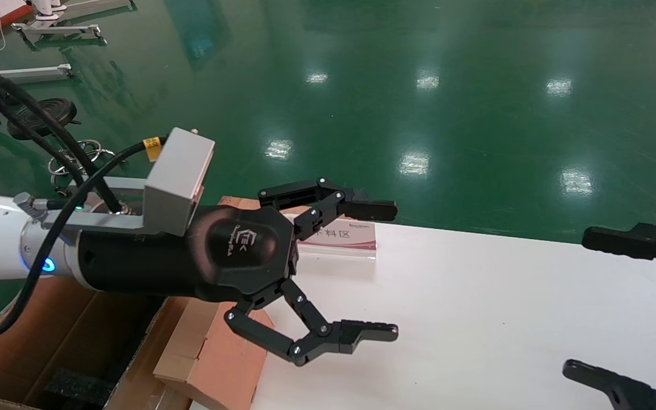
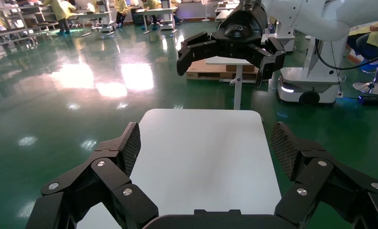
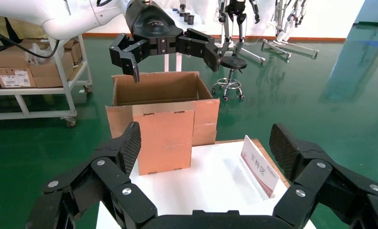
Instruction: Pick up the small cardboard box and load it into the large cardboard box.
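The small cardboard box stands upright on the left end of the white table, against the large cardboard box. In the right wrist view the small box stands in front of the large box, which is open-topped. Black foam lies inside the large box. My left gripper is open and empty, held above the small box. It also shows in the right wrist view. My right gripper is open and empty over the table's right end.
A red-and-white sign card stands at the table's far edge, also in the right wrist view. Green floor surrounds the table. A stool and a trolley with cartons stand beyond the large box.
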Controlling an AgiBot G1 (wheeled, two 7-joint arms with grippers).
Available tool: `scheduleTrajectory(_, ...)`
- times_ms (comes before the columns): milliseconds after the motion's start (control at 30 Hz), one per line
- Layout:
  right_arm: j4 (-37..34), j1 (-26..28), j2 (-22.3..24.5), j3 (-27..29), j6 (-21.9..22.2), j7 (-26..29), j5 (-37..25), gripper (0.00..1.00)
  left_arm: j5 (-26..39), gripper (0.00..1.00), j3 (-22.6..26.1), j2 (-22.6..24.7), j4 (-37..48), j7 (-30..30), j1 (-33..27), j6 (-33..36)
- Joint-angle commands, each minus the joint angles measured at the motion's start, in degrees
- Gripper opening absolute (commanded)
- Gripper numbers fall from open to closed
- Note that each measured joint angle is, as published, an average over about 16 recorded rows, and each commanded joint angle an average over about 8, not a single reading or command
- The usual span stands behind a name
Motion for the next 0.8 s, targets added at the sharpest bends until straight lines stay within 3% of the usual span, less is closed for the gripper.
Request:
scheduleTrajectory(33,0.0,0.0,0.0,0.0,0.0,0.0,0.0,1.0,0.0,1.0,0.0,0.0,0.0,0.0,0.0,0.0)
scheduleTrajectory(500,0.0,0.0,0.0,0.0,0.0,0.0,0.0,1.0,0.4,1.0,-0.2,-1.7,0.0,-1.6,1.2,-1.5)
scheduleTrajectory(667,0.0,0.0,0.0,0.0,0.0,0.0,0.0,1.0,3.3,1.0,0.9,-5.2,-1.5,-7.3,1.5,-3.8)
scheduleTrajectory(800,-0.1,0.0,0.0,-0.1,0.0,0.0,0.0,1.0,7.8,1.0,3.4,-8.1,-2.8,-15.9,-0.7,-5.1)
